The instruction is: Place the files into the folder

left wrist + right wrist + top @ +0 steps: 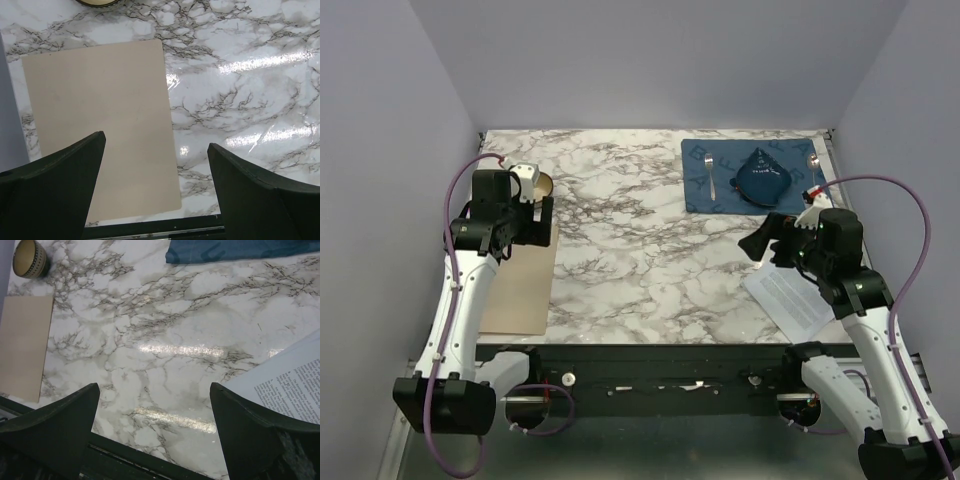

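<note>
From above, the folder (pixel 523 287) is lying flat at the near left edge of the bench (pixel 640 260), one tan face up; the left tool (pixel 544 216) is hanging over its far end, jaws spread wide and holding nothing; a cup (pixel 543 183) is standing just beyond. The files (pixel 788 298) are lying askew at the near right, well apart from the folder, partly under the right arm; the right tool (pixel 760 243) is hovering beside them, wide open and empty. A blue mat (pixel 720 185) at the far right is carrying a fork (pixel 710 172), a dark napkin (pixel 761 178) and a spoon (pixel 813 163).

At the left wrist, the left tool (pixel 156 141) is gaping over the folder (pixel 100 120) and the bare bench (pixel 240 75) beside it.

At the right wrist, the right tool (pixel 155 386) is standing open over marble; the files (pixel 292 385) are showing printed text at the right edge; the folder (pixel 22 345) is lying far left, below the cup (pixel 30 259); the mat (pixel 235 250) is lining the top.
</note>
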You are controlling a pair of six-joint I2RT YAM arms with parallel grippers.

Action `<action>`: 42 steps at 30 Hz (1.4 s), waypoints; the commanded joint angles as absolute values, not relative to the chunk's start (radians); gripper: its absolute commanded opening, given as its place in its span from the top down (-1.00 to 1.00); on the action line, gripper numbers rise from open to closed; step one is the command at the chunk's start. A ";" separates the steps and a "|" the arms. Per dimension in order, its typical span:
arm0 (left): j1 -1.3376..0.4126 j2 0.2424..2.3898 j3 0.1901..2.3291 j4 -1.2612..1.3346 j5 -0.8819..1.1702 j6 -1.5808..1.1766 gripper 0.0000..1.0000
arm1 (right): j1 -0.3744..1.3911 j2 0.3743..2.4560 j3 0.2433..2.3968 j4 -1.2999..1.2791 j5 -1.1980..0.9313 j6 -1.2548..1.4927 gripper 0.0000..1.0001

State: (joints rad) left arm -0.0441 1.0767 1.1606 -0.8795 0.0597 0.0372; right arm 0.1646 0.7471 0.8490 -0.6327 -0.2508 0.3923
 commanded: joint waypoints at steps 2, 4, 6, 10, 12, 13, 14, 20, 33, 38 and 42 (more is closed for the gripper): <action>0.029 1.089 1.140 -0.894 0.095 0.090 -0.98 | 0.166 0.723 0.824 -0.653 -0.236 0.387 -1.00; 0.131 1.091 1.118 -0.897 0.179 0.144 -0.98 | 0.167 0.726 0.821 -0.653 -0.235 0.385 -1.00; 0.187 1.103 1.108 -0.900 0.195 0.172 -0.98 | 0.166 0.724 0.818 -0.653 -0.239 0.382 -1.00; 0.346 1.143 1.059 -0.894 0.218 0.241 -0.98 | 0.166 0.712 0.810 -0.652 -0.245 0.379 -1.00; 0.435 1.155 1.029 -0.871 0.218 0.293 -0.97 | 0.166 0.700 0.804 -0.652 -0.245 0.379 -1.00; 0.458 1.166 1.002 -0.861 0.213 0.311 -0.98 | 0.167 0.696 0.802 -0.650 -0.247 0.377 -1.00; 0.509 1.173 0.990 -0.844 0.213 0.325 -0.98 | 0.166 0.690 0.801 -0.647 -0.252 0.377 -1.00; 0.621 1.212 0.881 -0.772 0.238 0.452 -0.98 | 0.167 0.678 0.793 -0.641 -0.273 0.377 -1.00; 0.819 1.397 0.887 -0.697 0.331 0.529 -0.98 | 0.167 0.641 0.790 -0.655 -0.313 0.387 -1.00; 0.818 1.446 0.853 -0.667 0.348 0.526 -0.98 | 0.166 0.634 0.799 -0.660 -0.324 0.394 -1.00; 0.818 1.492 0.825 -0.621 0.328 0.534 -0.98 | 0.166 0.634 0.824 -0.669 -0.325 0.393 -1.00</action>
State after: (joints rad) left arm 0.8124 1.4487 0.8669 -0.6662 0.3084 0.4747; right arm 0.1646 0.6453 0.8001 -0.6392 -0.3019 0.3920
